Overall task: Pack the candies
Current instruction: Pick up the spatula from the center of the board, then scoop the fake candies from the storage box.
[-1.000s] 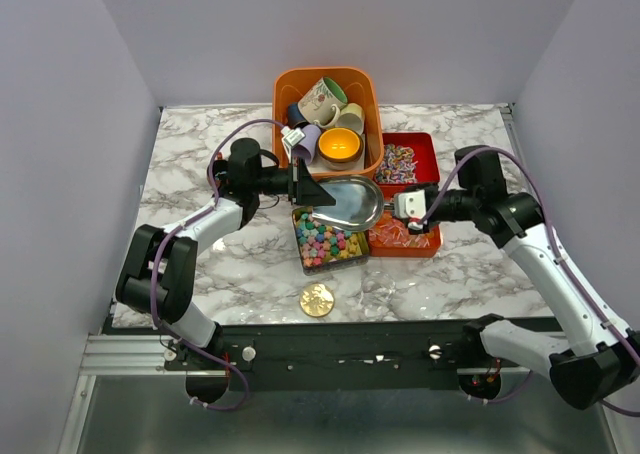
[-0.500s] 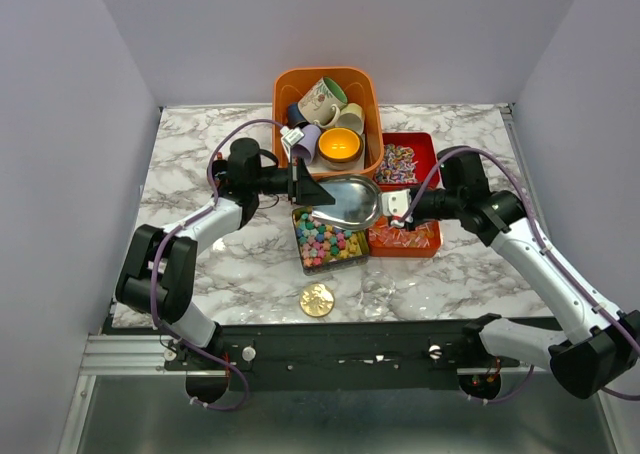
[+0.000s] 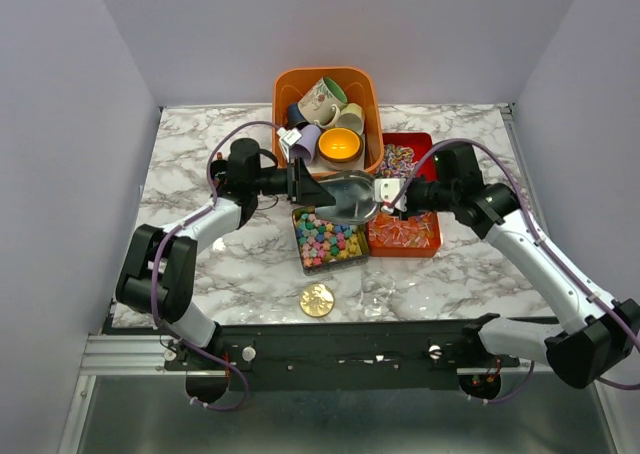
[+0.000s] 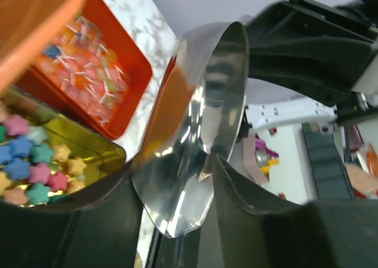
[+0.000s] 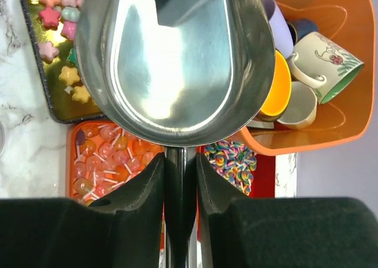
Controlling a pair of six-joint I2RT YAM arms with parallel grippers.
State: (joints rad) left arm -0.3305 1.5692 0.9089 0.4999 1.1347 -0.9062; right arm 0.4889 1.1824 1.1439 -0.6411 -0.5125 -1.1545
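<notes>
2 arms, white shells w/ black joints: left arm [image 3: 195,226], right arm [image 3: 548,266]. Purple cable [image 3: 238,132] loops along each. Left tool [image 4: 174,185] and right tool [image 5: 180,167] have matte black fingers; the right has a white block behind. Bases sit on a black rail [image 3: 340,359] w/ silver bolts [image 3: 434,351].

Overhead plus wrist close-ups; scoop [image 3: 345,199] shared

Setup's basically a little booth: plain pale lilac-grey back wall [image 3: 340,24], left wall [image 3: 60,174] and right wall [image 3: 590,84], all matte and bare. The tabletop [image 3: 180,139] is white marble-look with grey veins. Along its near edge runs a silver aluminium rail [image 3: 120,352], and below that there's a dull grey metal sheet [image 3: 300,424]. Light's soft and pretty even.
</notes>
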